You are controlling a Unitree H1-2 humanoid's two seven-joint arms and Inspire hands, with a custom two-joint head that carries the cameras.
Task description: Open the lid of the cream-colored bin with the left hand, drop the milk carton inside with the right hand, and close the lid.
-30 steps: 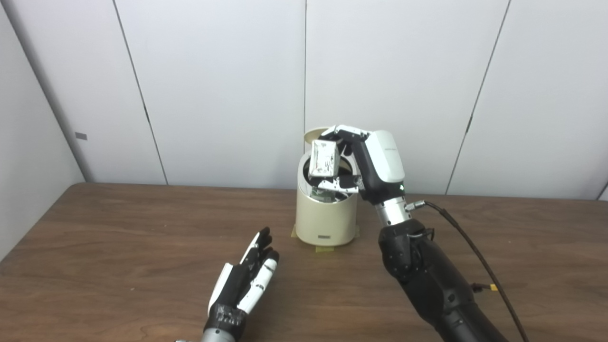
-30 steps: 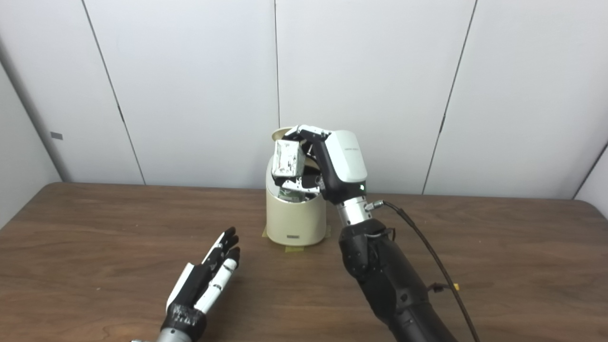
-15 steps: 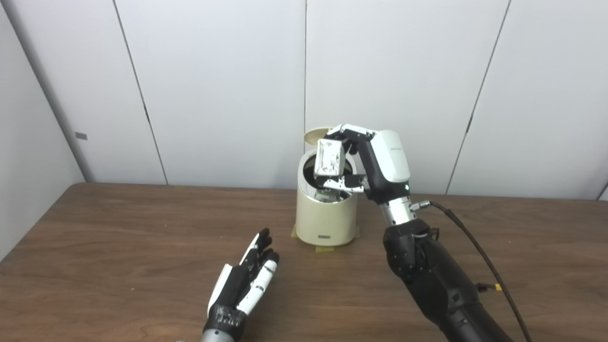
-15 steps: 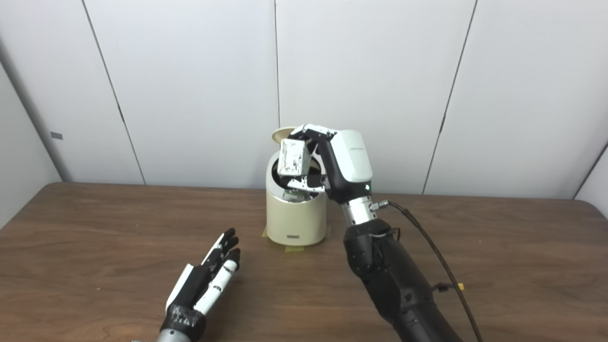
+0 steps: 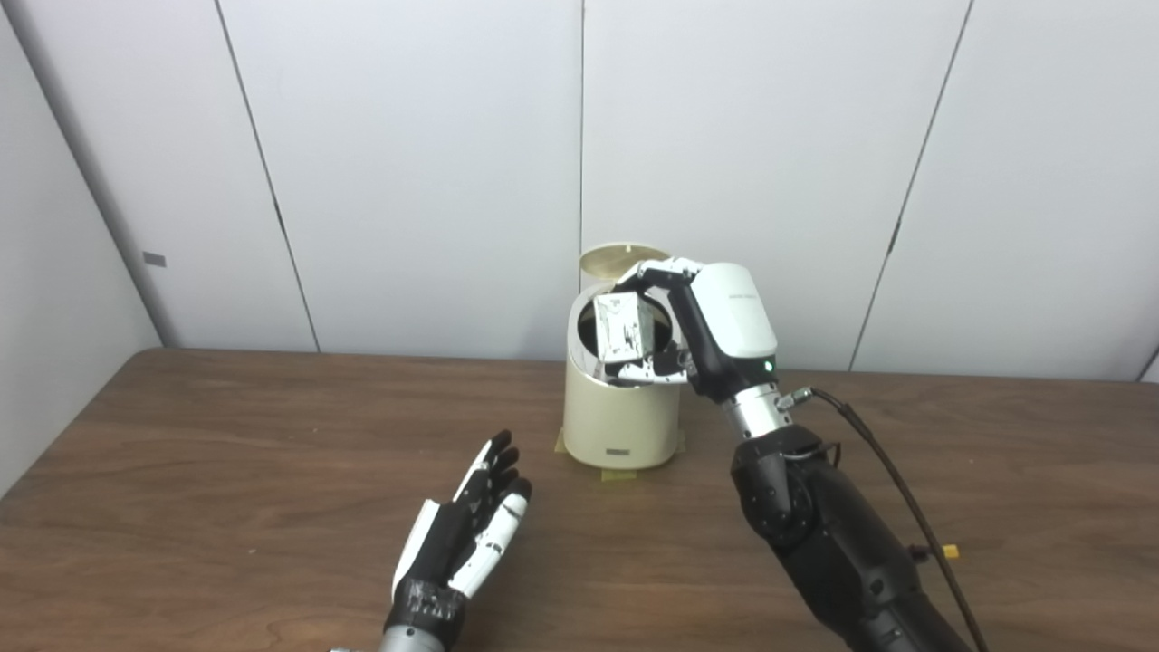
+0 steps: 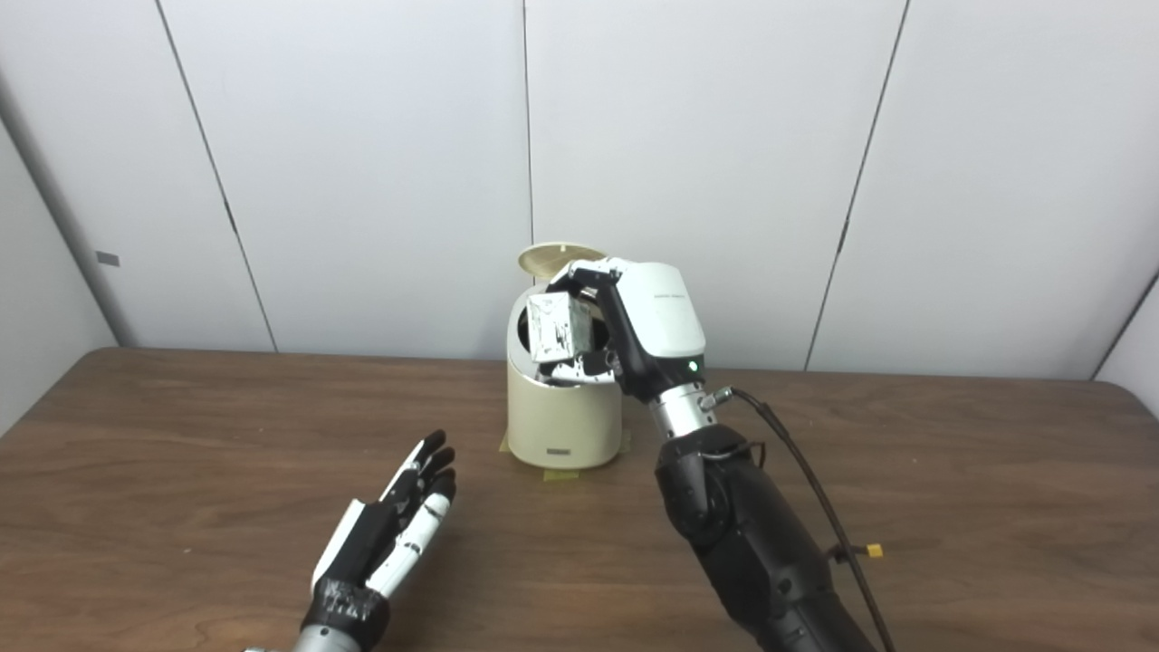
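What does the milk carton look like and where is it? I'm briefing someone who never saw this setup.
On the brown table, find the cream-colored bin by the wall. Above its open mouth the right hand holds the milk carton, a small silvery-white box.

Your right hand [image 5: 702, 317] has a big white back and black fingers. A shiny silver wrist joins its fat black arm. A black cable hangs beside it. Your left hand [image 5: 462, 534] is black and white.
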